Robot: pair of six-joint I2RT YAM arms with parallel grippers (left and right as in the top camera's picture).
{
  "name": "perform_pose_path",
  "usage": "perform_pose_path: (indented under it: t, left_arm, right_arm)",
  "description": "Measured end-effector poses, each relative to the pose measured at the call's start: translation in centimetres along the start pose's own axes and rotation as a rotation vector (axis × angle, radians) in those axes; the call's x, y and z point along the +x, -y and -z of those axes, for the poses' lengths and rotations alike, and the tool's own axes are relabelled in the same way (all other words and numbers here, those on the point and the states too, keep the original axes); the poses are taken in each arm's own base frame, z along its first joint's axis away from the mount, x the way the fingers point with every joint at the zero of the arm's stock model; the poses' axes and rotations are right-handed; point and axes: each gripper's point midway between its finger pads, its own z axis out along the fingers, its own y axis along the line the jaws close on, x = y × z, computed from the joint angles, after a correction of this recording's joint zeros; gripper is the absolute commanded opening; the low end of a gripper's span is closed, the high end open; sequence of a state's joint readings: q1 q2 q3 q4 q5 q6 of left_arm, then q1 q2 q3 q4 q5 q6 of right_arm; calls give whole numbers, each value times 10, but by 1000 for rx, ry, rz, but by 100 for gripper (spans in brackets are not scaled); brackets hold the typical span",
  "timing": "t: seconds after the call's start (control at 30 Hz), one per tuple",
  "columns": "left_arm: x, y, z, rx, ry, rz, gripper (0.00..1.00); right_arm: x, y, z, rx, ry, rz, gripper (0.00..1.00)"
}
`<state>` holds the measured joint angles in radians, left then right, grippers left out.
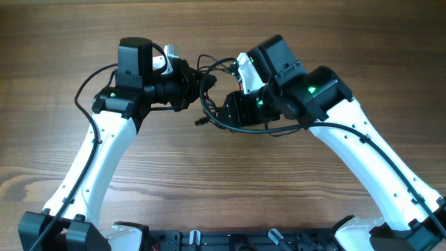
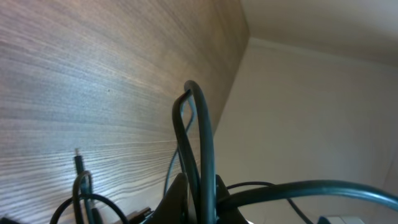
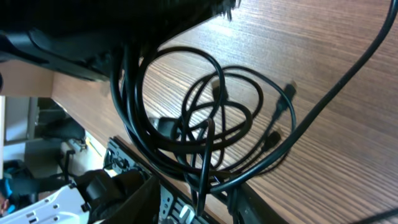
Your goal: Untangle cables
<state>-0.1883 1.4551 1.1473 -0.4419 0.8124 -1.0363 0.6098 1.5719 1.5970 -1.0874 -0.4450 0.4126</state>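
— Cables (image 3: 205, 130) are seen closest, a dark tangled coil over the wooden table (image 1: 223, 188), between both arms. Which step is reached?
— Separation is judged barely begun. One loop is pinched in the pressed-together left gripper (image 2: 194, 202). How the right gripper (image 1: 226, 108) stands cannot be told. Next, a second strand must be gripped and drawn slowly away

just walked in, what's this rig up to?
Both arms meet over the wooden table, working a tangle of thin dark cables. The left gripper is shut on one loop of the cables. The right gripper is right at the bundle, but whether it has a hold can't be made out. Several loops overlap, so the cables are not yet untangled.
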Motion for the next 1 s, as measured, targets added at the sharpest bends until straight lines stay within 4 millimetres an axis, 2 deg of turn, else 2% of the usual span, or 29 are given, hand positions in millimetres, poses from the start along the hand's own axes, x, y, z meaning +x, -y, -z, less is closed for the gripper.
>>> perform_pose_path:
  t: [0.1,0.17,0.2,0.33,0.5,0.63,0.8,0.9,1.0]
  left_arm:
    - [0,-1,0,-2,-1,11,4]
    - [1,-1,0,-3,-2,25,4]
    - [1,-1,0,-3,-2,29,4]
    - [0,-1,0,-4,-1,50,4]
    - [0,-7,0,-26,6,74,4]
    - [-3,-30,3,-123,48,115,4]
    - [-11,-88,18,-391,181,179,4]
    - [-17,-115,34,-535,266,196,5]
    - [-24,-126,43,-602,330,188,5]
  right_arm:
    - [-2,-1,-1,-4,7,9,21]
    - [-2,-1,-5,-2,-2,10,7]
    - [-2,0,-8,0,-8,15,4]
    - [-1,3,-19,4,-35,7,4]
    - [-4,2,-21,0,-27,12,4]
    - [-5,2,-21,-2,-23,13,4]
    - [-12,7,-13,-3,5,-5,4]
    - [-21,9,4,-10,64,-9,4]
    - [-36,2,35,-40,181,10,4]
